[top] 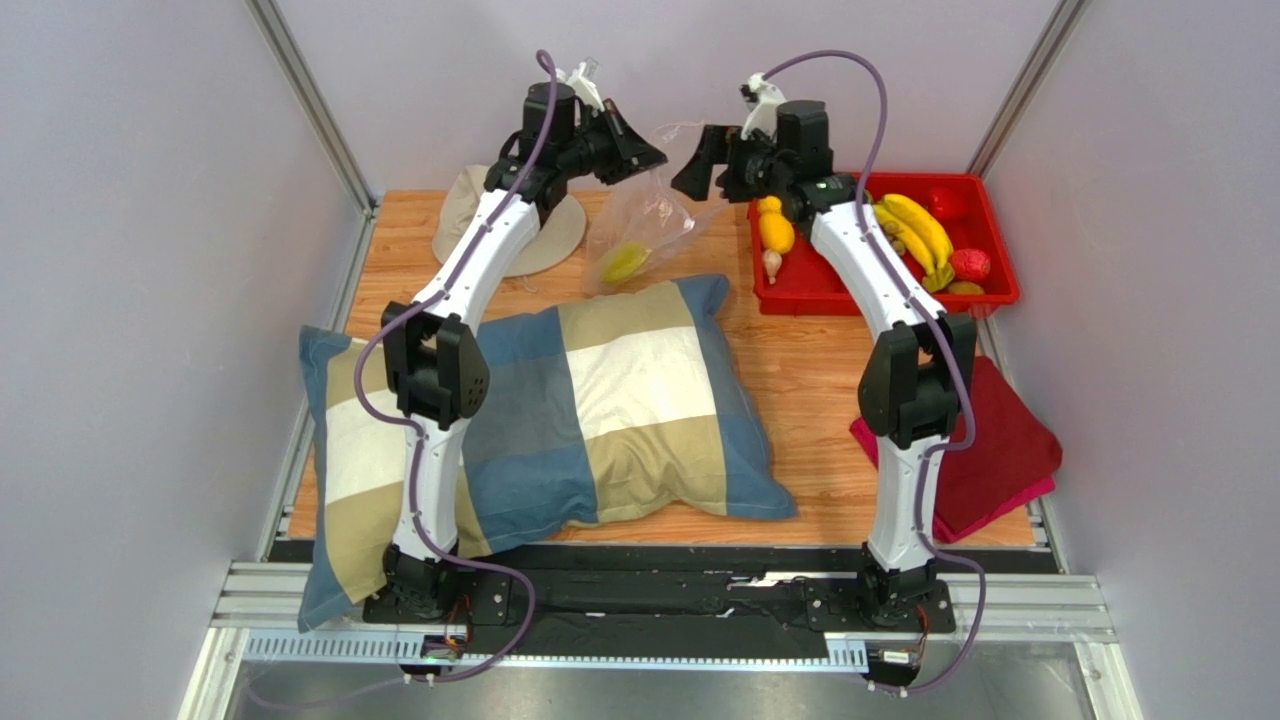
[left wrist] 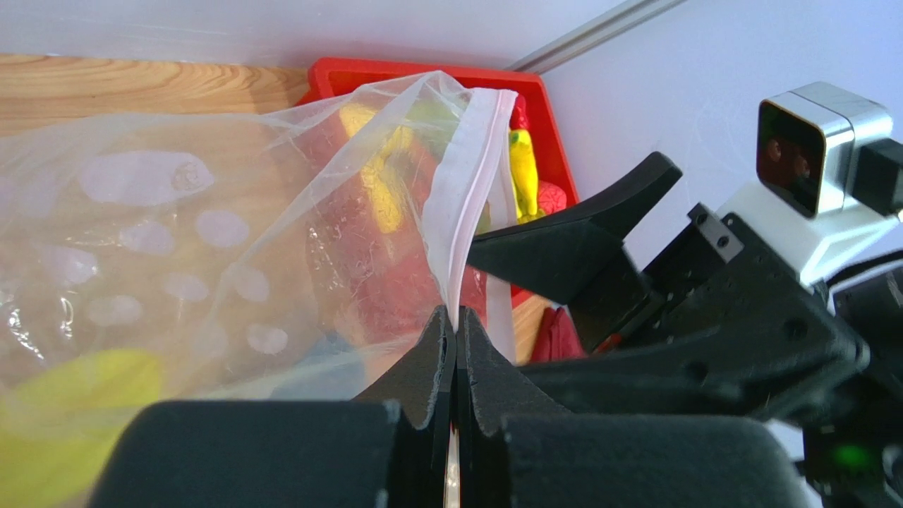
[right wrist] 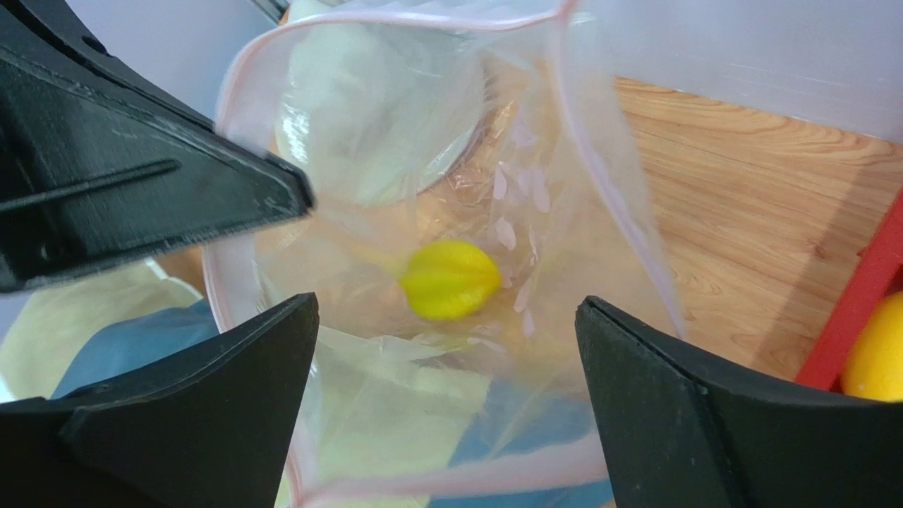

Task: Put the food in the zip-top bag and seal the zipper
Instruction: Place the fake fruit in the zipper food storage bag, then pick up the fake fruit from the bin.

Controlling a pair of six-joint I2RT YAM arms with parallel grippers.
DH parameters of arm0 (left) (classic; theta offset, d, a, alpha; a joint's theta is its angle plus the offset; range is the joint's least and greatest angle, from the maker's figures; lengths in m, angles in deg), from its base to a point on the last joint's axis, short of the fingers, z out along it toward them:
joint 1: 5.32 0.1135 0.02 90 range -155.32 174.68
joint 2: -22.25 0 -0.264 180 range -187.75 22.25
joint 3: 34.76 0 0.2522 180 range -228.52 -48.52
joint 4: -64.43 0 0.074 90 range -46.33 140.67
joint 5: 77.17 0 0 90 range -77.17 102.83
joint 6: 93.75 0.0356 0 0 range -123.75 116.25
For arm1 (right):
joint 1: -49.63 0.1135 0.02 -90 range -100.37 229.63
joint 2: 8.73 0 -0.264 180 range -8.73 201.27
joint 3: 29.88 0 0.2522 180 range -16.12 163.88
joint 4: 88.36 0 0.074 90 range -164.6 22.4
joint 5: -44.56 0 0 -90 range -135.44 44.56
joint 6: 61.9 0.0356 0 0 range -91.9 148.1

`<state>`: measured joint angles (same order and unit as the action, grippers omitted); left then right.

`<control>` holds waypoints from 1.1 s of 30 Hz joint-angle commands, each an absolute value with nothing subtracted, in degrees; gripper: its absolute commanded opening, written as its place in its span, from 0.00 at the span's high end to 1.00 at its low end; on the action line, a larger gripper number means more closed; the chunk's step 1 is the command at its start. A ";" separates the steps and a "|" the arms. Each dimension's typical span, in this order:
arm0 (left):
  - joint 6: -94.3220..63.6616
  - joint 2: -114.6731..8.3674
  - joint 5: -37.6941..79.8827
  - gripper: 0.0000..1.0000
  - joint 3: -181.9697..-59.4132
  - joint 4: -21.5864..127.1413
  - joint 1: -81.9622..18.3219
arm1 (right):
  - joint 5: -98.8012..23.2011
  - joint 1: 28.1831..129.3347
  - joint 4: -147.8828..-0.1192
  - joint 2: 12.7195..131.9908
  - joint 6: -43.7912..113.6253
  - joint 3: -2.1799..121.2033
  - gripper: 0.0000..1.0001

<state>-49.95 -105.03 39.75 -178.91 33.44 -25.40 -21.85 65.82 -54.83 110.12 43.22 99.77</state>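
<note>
Pinching the zipper (left wrist: 466,212) tight with left gripper (left wrist: 456,349), upper centre, to hang the zip-top bag (top: 649,225) open for loading; holding right gripper (right wrist: 445,307) spread wide over its mouth, above yellow food (right wrist: 450,280)

On the table (top: 812,405), the pillow (top: 601,405) lies at 7 o'clock, the hat (top: 458,225) at 11, and the zip-top bag (top: 654,210) at 12 with one food piece (top: 625,264) inside. The tray (top: 992,293) holding bananas (top: 917,228) is at 2, the cloth (top: 1007,450) at 4.
</note>
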 commanded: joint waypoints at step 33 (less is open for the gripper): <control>-51.56 -104.75 40.87 1.00 -177.63 37.58 -24.48 | -24.70 50.51 -55.35 132.07 32.76 108.07 0.32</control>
<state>-51.41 -105.05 40.41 -177.66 35.76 -24.39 -22.81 50.34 -52.71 130.32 35.17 107.58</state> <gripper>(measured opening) 0.010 0.682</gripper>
